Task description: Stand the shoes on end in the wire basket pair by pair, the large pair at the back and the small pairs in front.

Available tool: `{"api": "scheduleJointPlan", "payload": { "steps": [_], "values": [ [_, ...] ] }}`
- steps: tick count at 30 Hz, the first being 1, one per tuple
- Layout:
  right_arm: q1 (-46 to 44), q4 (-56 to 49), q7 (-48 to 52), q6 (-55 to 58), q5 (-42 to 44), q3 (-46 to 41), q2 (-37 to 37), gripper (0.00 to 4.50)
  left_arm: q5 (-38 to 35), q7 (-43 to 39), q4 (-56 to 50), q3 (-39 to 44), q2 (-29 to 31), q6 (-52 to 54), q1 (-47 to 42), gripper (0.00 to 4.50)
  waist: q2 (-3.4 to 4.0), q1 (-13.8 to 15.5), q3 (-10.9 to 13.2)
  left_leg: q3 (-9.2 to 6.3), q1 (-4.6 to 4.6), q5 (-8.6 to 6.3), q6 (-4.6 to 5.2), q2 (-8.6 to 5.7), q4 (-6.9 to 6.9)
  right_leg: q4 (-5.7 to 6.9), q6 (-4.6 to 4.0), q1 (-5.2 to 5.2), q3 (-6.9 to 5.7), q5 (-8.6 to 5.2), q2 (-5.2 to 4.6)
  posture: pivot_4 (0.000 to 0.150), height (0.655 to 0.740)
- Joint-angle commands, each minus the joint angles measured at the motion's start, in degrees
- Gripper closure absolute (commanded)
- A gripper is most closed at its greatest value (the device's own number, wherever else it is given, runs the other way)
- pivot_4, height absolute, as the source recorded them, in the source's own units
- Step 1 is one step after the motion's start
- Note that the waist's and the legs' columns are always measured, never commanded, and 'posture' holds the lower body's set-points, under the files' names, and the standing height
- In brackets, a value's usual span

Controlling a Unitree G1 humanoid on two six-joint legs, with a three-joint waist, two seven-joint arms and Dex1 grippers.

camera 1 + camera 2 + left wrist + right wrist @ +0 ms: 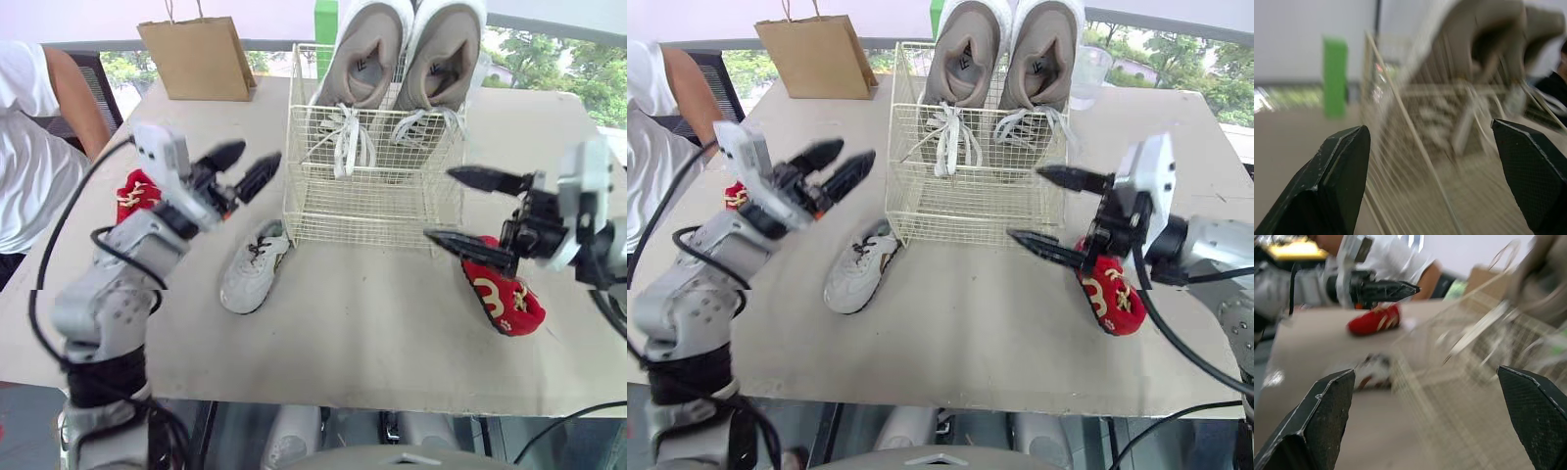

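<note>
The white wire basket (372, 201) stands mid-table, with the large grey pair (367, 59) on end against its back wall, laces hanging down. A small white shoe (253, 266) lies on the table at the basket's front left corner. One small red shoe (502, 294) lies right of the basket, and another (137, 193) lies far left. My left gripper (261, 153) hovers open just left of the basket, above the white shoe. My right gripper (439, 205) is open at the basket's right front corner, over the red shoe's toe end.
A brown paper bag (199, 57) stands at the table's back left. A person in a white shirt (29, 147) sits at the left edge. A clear cup (1087, 73) stands behind the basket on the right. The table's front edge (343, 401) is near.
</note>
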Motion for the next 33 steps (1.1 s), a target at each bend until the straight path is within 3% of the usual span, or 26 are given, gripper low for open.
{"api": "scheduleJointPlan", "payload": {
  "steps": [1,3,7,12,20,25,33],
  "values": [
    [4.5,-0.5,1.2,-1.2,-2.4,-4.2,-1.9,0.00,-10.9,-5.9,-8.9,3.4,5.9,6.4,5.6,0.22,0.01,0.0,0.0,0.00,0.01,0.00,0.00,0.00,-0.01,-0.04,0.00,0.03,0.00,0.00,-0.03,0.150,0.7400],
    [9.4,-0.1,0.0,-0.9,-3.8,-8.5,-2.1,0.00,-16.9,-8.0,-11.3,3.9,8.9,9.4,7.7,0.22,-0.01,0.3,0.0,-0.04,-0.01,0.00,0.00,-0.01,-0.02,-0.07,0.00,0.06,-0.08,0.00,-0.06,0.150,0.7400],
    [19.6,0.0,-5.9,-0.6,-7.5,-17.1,1.0,0.00,-20.1,-10.6,-15.9,1.0,12.6,10.3,10.2,0.22,0.07,1.0,0.0,-0.07,0.10,0.00,-0.01,-0.02,-0.04,-0.26,-0.02,0.24,-0.11,-0.01,-0.09,0.150,0.7400],
    [29.8,-3.2,-13.4,3.8,-13.8,-24.9,1.9,0.00,-16.7,-12.9,-15.3,-8.5,10.6,8.4,5.1,0.22,0.22,1.0,0.0,-0.04,0.10,0.00,-0.01,-0.02,-0.10,-0.46,-0.03,0.31,-0.06,-0.01,0.00,0.150,0.7400],
    [35.5,0.1,-10.9,16.6,-13.8,-39.3,-5.2,0.00,-10.8,-17.1,-14.5,-19.3,7.4,6.2,-3.6,0.22,0.23,0.9,0.0,0.05,0.10,-0.01,0.00,0.09,-0.13,-0.56,-0.02,0.31,0.12,0.00,0.54,0.150,0.7400],
    [38.0,4.4,-9.7,19.3,-19.4,-41.5,-9.2,0.00,-8.7,-17.7,-13.0,-22.2,5.3,5.4,-6.6,0.22,0.23,0.9,0.0,0.08,0.07,-0.01,0.01,0.12,-0.15,-0.63,-0.01,0.31,0.16,-0.01,0.58,0.150,0.7400],
    [33.0,17.6,-8.2,24.6,-22.8,-33.9,-14.5,0.00,-4.9,-19.9,-9.2,-24.7,2.5,4.2,-11.0,0.22,0.22,0.8,0.0,0.13,0.09,-0.02,0.03,0.11,-0.15,-0.63,-0.01,0.30,0.23,-0.02,0.64,0.150,0.7400]
  ]
}}
